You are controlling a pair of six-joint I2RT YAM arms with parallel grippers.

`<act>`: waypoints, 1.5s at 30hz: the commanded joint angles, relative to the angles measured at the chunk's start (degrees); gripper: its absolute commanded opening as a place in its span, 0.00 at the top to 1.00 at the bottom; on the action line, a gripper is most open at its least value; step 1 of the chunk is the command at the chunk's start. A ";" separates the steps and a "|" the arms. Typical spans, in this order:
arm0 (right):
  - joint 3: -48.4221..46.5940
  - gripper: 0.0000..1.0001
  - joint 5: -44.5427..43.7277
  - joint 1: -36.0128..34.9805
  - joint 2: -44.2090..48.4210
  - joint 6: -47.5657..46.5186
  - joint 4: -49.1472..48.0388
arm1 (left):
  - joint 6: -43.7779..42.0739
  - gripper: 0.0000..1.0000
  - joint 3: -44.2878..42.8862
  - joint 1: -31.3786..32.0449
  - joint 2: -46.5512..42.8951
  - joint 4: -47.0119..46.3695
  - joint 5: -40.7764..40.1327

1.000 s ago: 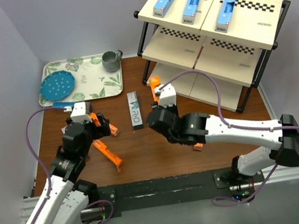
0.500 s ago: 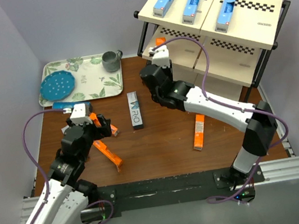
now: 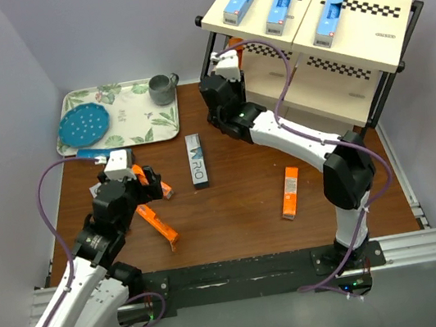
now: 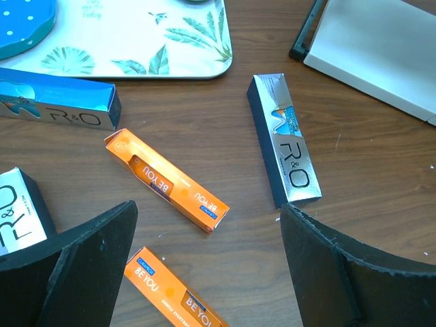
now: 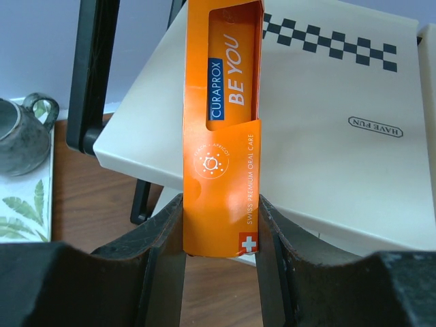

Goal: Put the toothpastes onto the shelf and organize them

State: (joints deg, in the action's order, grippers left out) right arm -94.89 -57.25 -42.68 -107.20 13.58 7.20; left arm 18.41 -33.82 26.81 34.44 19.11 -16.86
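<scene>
Overhead, right gripper (image 3: 229, 52) in front of the shelf (image 3: 363, 34), tight on an orange toothpaste (image 5: 221, 102); left gripper (image 4: 208, 228) wide, empty.

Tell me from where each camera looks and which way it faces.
Top external: above and behind the robot, looking down on the table, the shelf, the left arm and the right arm.
Left wrist: on the left arm, facing down at boxes on the table; the open left pincer fills the bottom corners.
Right wrist: on the right arm, facing a shelf board; the right pincer grips an orange box.
Shared: the grey box, in top external and left wrist.
</scene>
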 commanded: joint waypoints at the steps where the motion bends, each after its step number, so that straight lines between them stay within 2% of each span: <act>1: -3.46 0.60 -4.53 0.58 -0.47 -1.46 -7.03 | -0.04 0.09 -0.54 0.35 0.46 -0.74 -1.15; 9: -3.72 0.57 -6.99 1.81 -3.28 -2.42 -11.95 | -0.13 0.09 -0.54 0.26 1.42 -0.66 -1.07; 16: -4.42 0.46 -7.79 1.98 -4.68 -2.42 -13.71 | -0.22 0.09 -0.63 0.35 2.48 -0.66 -0.80; 21: -4.25 0.45 -7.52 1.98 -4.16 -1.11 -13.09 | -0.22 0.09 -0.63 0.35 3.09 -0.66 -0.54; 24: -3.02 0.47 -6.73 1.98 -3.11 -0.14 -12.83 | -0.22 0.09 -0.72 0.35 3.09 -0.66 -0.45; 33: -2.75 0.61 -5.76 1.98 -3.28 0.30 -12.65 | -0.22 0.09 -0.72 0.26 3.09 -0.66 -0.19; 40: -7.75 0.62 -7.78 1.63 -7.32 -0.13 -13.70 | -0.22 0.09 -0.54 0.26 3.27 -0.74 -0.01; 45: -10.57 0.62 -10.07 0.75 -10.13 -2.77 -18.00 | -0.31 0.09 -0.72 0.26 3.18 -0.57 0.08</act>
State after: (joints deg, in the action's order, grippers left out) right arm -102.10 -63.55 -41.08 -115.96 11.88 -5.19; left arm 18.41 -33.82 26.81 37.67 19.40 -16.88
